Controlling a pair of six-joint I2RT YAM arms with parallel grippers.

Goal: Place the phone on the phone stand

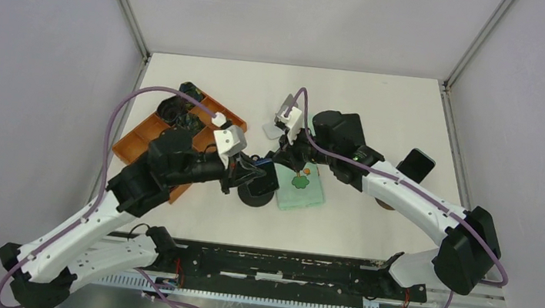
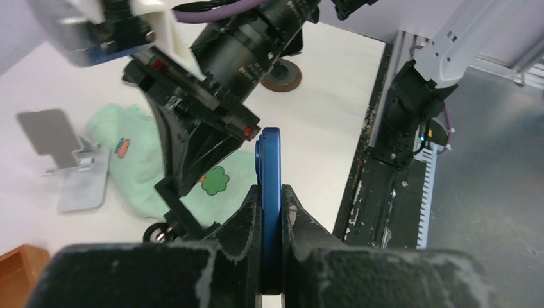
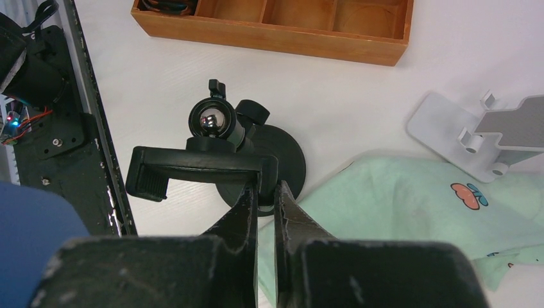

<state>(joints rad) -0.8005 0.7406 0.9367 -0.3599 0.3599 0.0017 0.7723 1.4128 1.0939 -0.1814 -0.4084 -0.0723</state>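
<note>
Left gripper point(image 2: 271, 192): pinching phone point(image 2: 269, 154) edge-on
Right gripper point(image 3: 265, 186): pressed together at phone stand point(image 3: 192, 168)
Tip: square the phone before seating it

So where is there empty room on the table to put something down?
Bare table runs along the far edge, behind the wooden tray and white stand. Also along the front, before the green cloth. The middle is crowded: both arms, blue phone, black mount.

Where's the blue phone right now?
In the left wrist view, the blue phone stands edge-on, pinched between the left gripper's fingers, just right of the green cloth.
</note>
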